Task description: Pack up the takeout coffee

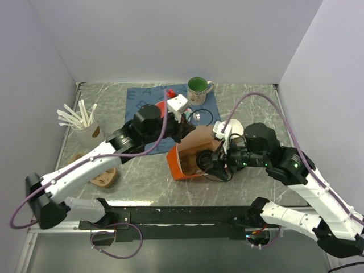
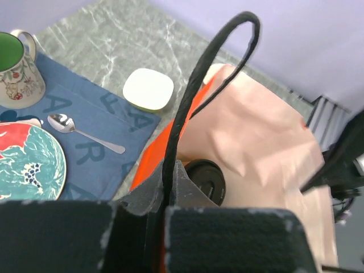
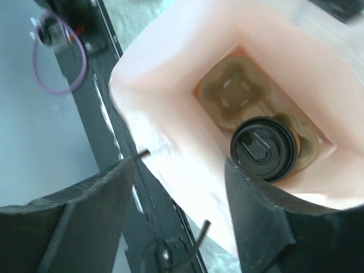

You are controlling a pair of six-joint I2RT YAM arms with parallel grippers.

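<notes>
Left gripper (image 2: 165,207) tight on the bag handle (image 2: 183,108) — right gripper (image 3: 179,193) wide, nose-down over the takeout coffee (image 3: 263,149).

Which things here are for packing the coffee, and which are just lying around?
For the job:
- coffee cup with black lid, inside the bag
- cardboard tray
- orange bag
- its handle, pinched by the left gripper
- right gripper, open above the bag

Just lying about:
- green mug
- spoon
- plate
- blue cloth
- white dish
- cup of white sticks
</notes>
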